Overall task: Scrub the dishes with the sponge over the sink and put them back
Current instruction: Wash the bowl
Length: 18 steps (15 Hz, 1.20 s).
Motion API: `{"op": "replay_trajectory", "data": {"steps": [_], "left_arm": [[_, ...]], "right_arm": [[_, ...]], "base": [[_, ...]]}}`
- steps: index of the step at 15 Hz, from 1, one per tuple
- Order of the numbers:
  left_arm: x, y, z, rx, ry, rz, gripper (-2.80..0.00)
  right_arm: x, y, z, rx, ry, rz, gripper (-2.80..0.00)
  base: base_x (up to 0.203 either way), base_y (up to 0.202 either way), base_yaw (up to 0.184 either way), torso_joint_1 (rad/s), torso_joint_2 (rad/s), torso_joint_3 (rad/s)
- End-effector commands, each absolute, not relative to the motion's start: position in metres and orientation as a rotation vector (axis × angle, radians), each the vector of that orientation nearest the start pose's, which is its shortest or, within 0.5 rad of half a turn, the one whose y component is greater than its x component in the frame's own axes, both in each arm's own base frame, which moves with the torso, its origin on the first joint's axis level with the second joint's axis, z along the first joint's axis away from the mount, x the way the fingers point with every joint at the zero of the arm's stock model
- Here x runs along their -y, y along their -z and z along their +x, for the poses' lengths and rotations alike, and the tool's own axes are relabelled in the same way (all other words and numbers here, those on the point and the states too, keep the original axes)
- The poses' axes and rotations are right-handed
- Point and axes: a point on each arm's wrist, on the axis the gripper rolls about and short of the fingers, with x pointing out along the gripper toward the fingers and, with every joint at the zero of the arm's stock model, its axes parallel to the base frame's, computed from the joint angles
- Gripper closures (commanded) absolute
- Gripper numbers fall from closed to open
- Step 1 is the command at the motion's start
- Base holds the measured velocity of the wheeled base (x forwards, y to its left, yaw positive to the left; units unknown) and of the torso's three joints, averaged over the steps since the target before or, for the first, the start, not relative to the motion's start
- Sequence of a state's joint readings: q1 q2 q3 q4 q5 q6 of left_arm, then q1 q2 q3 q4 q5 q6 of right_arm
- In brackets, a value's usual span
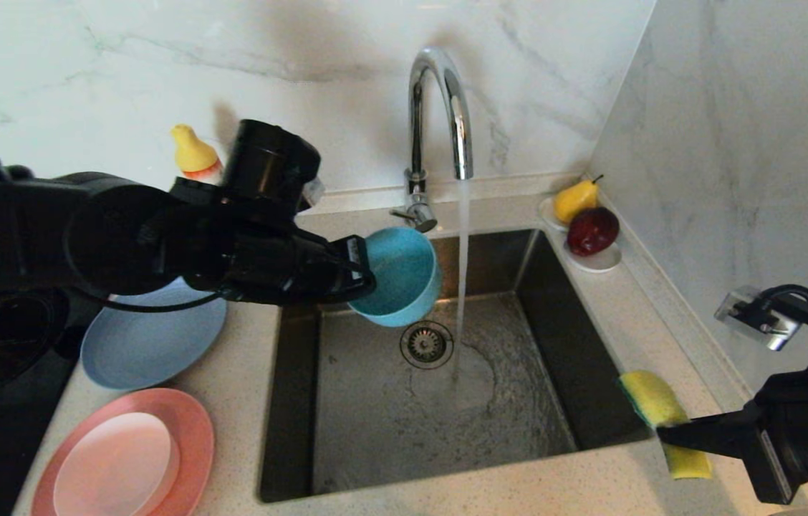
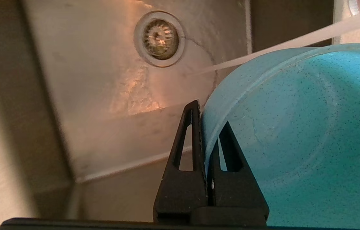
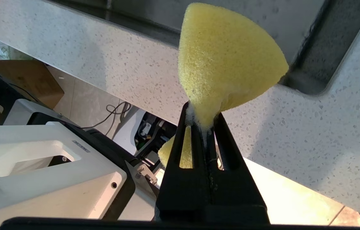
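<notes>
We're at a pale speckled stone countertop set into a corner of white, grey-veined marble walls. The square steel sink sits in the middle, its round drain strainer near the back, and the chrome faucet is running, a thin stream of water hitting the wet basin floor.

The left gripper reaches out over the sink's back left corner, its fingers pinched tight on the rim of the teal bowl, 1 finger inside and 1 outside. The bowl hangs tipped on its side above the basin, just beside the stream.

Over at the sink's right front corner, the right gripper is clamped hard on the waist of the yellow sponge, squeezing it thin, held above the counter edge.

On the counter left of the sink: the blue-grey plate, and nearer us the salmon-pink plate with the smaller pale pink dish resting on it. A yellow-capped bottle stands by the back wall, and a white saucer with a pear and an apple sits in the right back corner. No readable writing anywhere.
</notes>
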<state>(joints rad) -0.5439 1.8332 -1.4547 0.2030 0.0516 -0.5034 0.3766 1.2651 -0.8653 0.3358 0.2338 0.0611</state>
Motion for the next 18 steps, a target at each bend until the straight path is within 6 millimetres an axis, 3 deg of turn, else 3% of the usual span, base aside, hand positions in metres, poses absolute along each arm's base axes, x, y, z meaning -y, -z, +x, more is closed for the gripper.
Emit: {"op": "replay_trajectory", "data": {"steps": [1, 6, 18], "left_arm": [[0.214, -0.212, 0.32, -0.72, 0.334, -0.281, 0.0], [0.247, -0.194, 0.337, -0.708, 0.304, -0.251, 0.0], [0.272, -0.172, 0.361, -0.692, 0.278, -0.244, 0.0]], "right_arm": [[-0.068, -0.223, 0.157, -0.744, -0.564, 0.007, 0.0], [-0.066, -0.226, 0.151, -0.726, -0.565, 0.008, 0.0], [-0.066, -0.225, 0.153, -0.729, -0.568, 0.006, 0.0]], "base": [[0.0, 0.0, 0.0, 0.0, 0.0, 0.0], [0.0, 0.0, 0.0, 0.0, 0.0, 0.0], [0.0, 0.0, 0.0, 0.0, 0.0, 0.0]]}}
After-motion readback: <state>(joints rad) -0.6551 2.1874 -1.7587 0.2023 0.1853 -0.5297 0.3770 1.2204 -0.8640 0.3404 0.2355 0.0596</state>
